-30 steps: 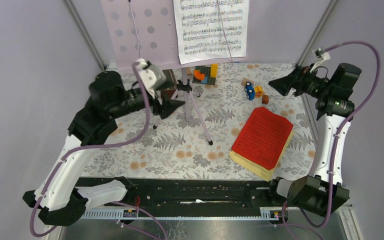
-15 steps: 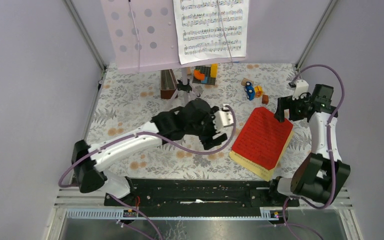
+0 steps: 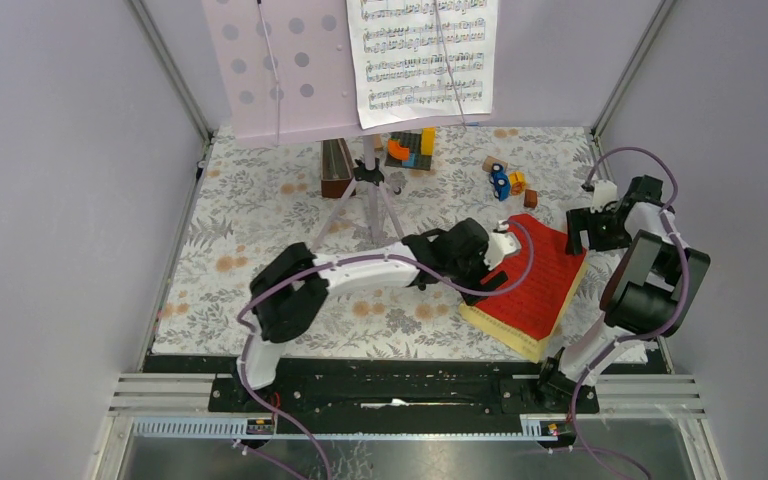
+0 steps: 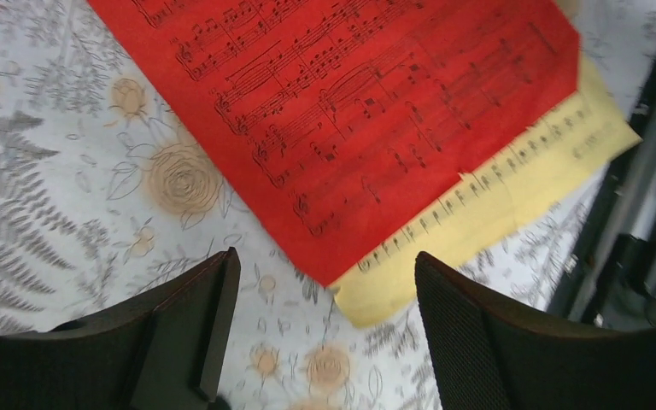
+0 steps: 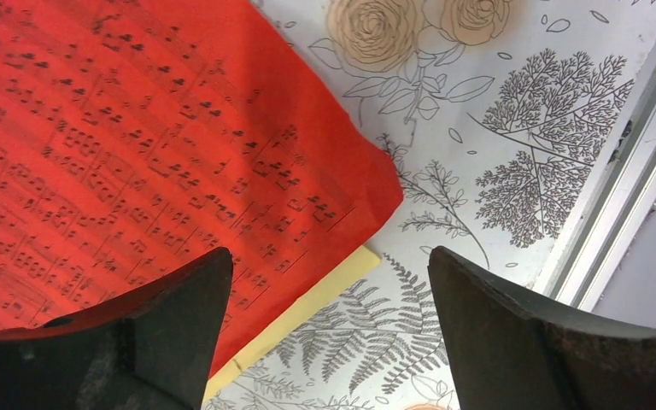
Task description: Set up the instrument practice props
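Note:
The pale pink perforated panel [image 3: 275, 70] stands at the back on its lilac tripod [image 3: 370, 195], with a white sheet-music page [image 3: 422, 55] on it. A red page [image 3: 545, 270] lies on a yellow page [image 3: 520, 338] flat on the table at the right. My left gripper [image 3: 497, 262] is open and empty, low over their near-left corner; its view shows the red page [image 4: 350, 94], the yellow page [image 4: 512, 179] and my left gripper [image 4: 325, 342]. My right gripper [image 3: 580, 232] is open and empty at the pages' right corner; its view shows the red page [image 5: 137, 145], the yellow page [image 5: 307, 316] and my right gripper [image 5: 329, 333].
Orange-yellow toy blocks on a dark base [image 3: 410, 150] and a brown box [image 3: 336, 168] stand behind the tripod. Small toys [image 3: 508, 182] lie at the back right. A metal rail [image 5: 623, 196] and the lilac wall run close to the right gripper.
My left arm swung from beside the tripod across to the red page's left side. My right arm came down from the back right to the pages' right corner.

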Available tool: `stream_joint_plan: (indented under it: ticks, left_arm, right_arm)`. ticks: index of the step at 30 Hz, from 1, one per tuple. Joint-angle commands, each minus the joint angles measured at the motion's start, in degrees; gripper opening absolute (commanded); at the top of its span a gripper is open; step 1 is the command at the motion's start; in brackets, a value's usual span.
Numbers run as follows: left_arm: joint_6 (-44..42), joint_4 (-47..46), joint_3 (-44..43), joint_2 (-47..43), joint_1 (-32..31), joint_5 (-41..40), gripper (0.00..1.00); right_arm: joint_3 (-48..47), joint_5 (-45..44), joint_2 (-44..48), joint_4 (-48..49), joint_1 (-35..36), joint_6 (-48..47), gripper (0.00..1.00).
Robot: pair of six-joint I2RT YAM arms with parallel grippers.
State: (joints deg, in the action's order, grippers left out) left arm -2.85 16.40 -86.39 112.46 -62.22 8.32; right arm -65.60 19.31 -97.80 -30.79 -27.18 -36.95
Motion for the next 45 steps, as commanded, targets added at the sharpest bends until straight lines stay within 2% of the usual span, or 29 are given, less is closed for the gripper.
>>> stream_joint_plan:
  ticks: [1, 8, 19, 31, 36, 45]
  left_arm:
    - [5.79, -5.79, -4.56, 5.95, -0.27, -1.85, 0.79]
    - [7.23, -7.55, -4.66, 10.75, -0.27, -2.3, 0.78]
    - [8.88, -11.42, 0.81, 11.37, -0.27, -1.04, 0.78]
    - [8.45, -11.3, 0.65, 11.04, -0.27, -1.61, 0.78]
    - [7.64, -9.57, -1.14, 10.51, -0.25, -2.1, 0.78]
    - [6.64, -4.08, -5.48, 7.13, 1.53, 0.34, 0.78]
  right_arm:
    - [-4.11, 1.72, -3.49, 0.63, -1.02, -1.39, 0.9]
    - [-6.02, 2.97, -7.49, 0.65, -1.12, -0.73, 0.84]
    - [-5.47, 6.22, -10.11, 0.91, -1.04, -0.08, 0.74]
    - [-7.74, 9.73, -10.8, -1.34, -1.04, 0.36, 0.36]
    - [-9.95, 10.27, -9.94, -2.98, -1.05, 0.31, 0.28]
    - [-14.55, 13.58, -8.84, -8.19, -1.06, -0.74, 0.0]
